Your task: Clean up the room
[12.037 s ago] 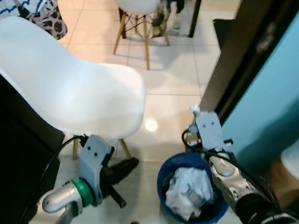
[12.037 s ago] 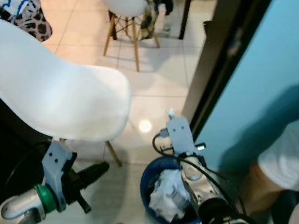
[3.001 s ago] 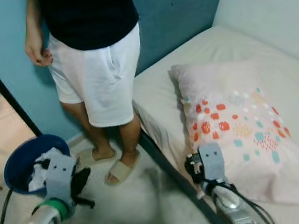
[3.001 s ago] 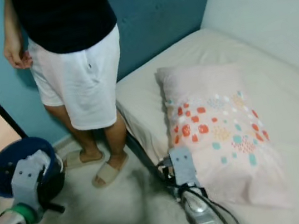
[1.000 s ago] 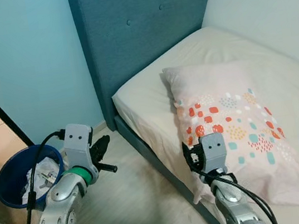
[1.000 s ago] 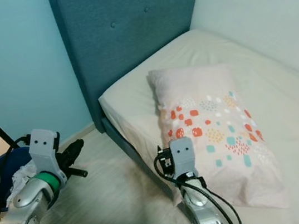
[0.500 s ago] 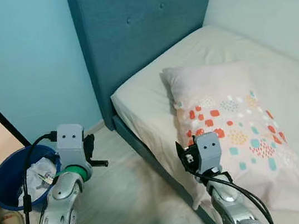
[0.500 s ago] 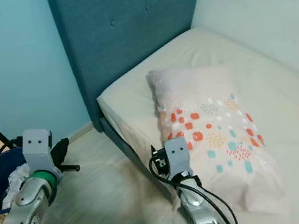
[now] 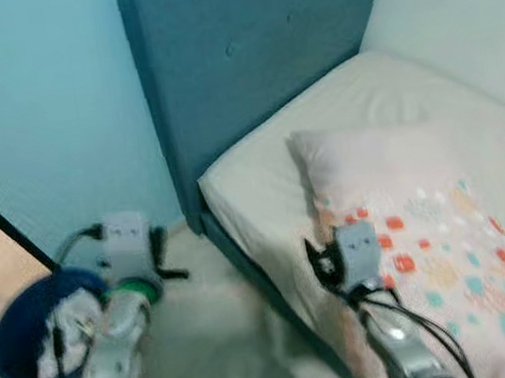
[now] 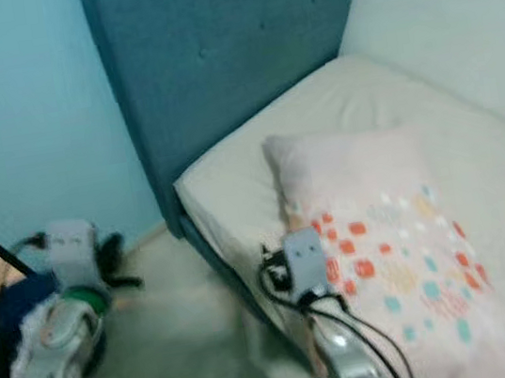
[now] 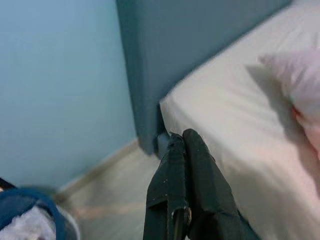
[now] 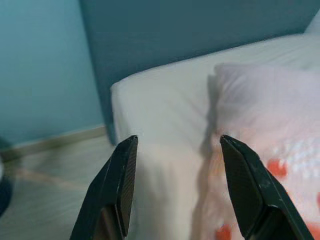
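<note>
Fingers first: the right gripper [image 12: 177, 187] has its two black fingers spread wide with nothing between them, poised near the bed's left edge. Over on the left gripper [image 11: 182, 165], the fingers are pressed together, empty, high over the pale floor [image 9: 200, 349] by the headboard [image 9: 241, 48]. What's to tidy? Likely the pillow [image 9: 419, 221], spotted red and teal, lying slanted on the mattress [image 10: 233, 187], its near end hanging toward the edge. It looks soft and light; it should crush under a pinch, so a corner or the seam edge seems the best hold. At far left sits the blue bin [image 9: 17, 329] with crumpled paper inside. Both head views are blurred, the pillow's right end is cut off, and under the bed stays hidden.
</note>
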### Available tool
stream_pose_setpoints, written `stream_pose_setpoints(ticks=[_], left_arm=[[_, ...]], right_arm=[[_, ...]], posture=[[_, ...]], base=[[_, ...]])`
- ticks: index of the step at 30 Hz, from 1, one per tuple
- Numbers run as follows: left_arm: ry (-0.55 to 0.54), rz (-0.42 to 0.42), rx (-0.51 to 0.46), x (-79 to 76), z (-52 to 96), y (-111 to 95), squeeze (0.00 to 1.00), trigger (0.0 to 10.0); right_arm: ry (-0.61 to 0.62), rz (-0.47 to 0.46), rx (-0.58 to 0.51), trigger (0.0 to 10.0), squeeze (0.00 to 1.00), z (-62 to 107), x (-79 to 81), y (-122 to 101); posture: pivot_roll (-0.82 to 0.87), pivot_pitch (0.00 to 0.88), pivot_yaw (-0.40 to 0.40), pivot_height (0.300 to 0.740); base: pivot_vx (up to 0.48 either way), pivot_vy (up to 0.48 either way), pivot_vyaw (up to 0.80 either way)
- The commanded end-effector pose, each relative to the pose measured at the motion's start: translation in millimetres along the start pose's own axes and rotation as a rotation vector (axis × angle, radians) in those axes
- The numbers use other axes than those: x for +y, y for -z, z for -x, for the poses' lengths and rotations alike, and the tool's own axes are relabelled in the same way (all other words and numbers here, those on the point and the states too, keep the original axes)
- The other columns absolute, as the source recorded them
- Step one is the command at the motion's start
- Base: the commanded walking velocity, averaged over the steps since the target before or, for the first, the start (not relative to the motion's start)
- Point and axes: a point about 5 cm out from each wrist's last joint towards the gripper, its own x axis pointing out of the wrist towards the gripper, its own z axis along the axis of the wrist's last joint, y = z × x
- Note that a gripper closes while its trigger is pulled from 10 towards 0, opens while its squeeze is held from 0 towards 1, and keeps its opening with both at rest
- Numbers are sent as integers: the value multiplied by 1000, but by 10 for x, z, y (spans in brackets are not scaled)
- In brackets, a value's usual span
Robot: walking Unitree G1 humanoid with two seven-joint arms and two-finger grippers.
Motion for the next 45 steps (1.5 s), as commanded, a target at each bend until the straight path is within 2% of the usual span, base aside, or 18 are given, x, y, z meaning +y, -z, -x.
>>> stream_pose_setpoints(ticks=[1,8,16,45], left_arm=[[-32,-8,40,84,46,113,0,10000],[-31,-11,34,75,32,109,0,10000],[13,-13,35,-21,25,101,0,10000],[35,-5,17,-90,-32,11,0,10000]], right_arm=[[-14,-14,28,10000,0,26,65,59],[-12,-32,32,10000,0,18,68,57],[8,-62,31,10000,0,8,43,44],[31,-111,-6,10000,0,-61,30,-65]], posture=[[23,65,19,740],[21,64,23,740],[21,66,25,740],[24,70,33,740]], base=[[262,0,0],[220,0,-92],[0,0,-800],[0,0,-800]])
